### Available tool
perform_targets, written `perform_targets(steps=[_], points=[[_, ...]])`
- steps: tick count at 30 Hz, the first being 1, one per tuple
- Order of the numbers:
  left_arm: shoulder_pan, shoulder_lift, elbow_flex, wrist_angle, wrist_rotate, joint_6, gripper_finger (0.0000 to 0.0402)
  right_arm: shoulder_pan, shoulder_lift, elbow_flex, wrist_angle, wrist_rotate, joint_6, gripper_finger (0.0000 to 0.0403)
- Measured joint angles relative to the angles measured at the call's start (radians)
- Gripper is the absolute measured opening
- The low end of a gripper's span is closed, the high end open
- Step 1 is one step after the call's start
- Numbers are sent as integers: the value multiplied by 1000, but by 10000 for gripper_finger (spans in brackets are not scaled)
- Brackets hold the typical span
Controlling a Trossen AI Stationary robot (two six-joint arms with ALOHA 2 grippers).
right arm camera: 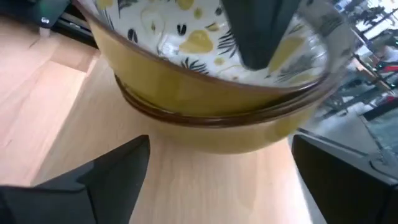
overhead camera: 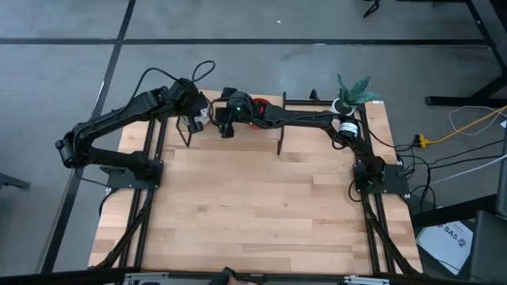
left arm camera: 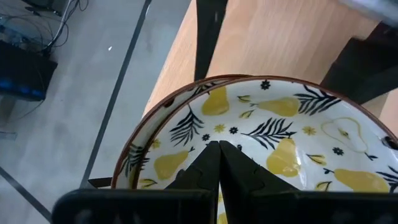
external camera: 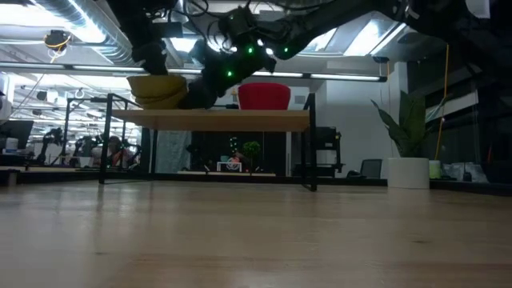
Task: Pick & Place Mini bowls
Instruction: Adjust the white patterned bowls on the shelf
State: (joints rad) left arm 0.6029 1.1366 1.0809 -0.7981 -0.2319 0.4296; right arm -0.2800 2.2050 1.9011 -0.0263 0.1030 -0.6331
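Patterned bowls: nested stack on raised shelf, beside red bowl. Left gripper pressed together inside the top bowl; right gripper spread, empty (just beside stack). Bench bare; placing seemingly near done.

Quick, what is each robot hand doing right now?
Left gripper: shut, fingers inside the top patterned bowl, gripping nothing.
Right gripper: open beside those stacked bowls, empty.

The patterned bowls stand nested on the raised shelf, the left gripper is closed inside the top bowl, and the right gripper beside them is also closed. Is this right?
Not quite: the right gripper is open, its fingers wide apart before the patterned bowls, as the right wrist view shows. The left gripper is indeed closed inside the top bowl.
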Motion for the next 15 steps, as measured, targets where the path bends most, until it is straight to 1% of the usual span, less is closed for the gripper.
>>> perform_targets(steps=[2,8,10,15], points=[[0,0,0,-1,3,-9,2,-4,11,0,14,-20,3,389],[-1,0,0,-9,13,-21,2,-4,42,1,121,-22,-43,389],[-1,0,0,-13,14,-25,2,-7,43,1,129,-28,-45,389],[-1,0,0,-12,13,-27,2,-17,45,0,143,-93,-47,389]])
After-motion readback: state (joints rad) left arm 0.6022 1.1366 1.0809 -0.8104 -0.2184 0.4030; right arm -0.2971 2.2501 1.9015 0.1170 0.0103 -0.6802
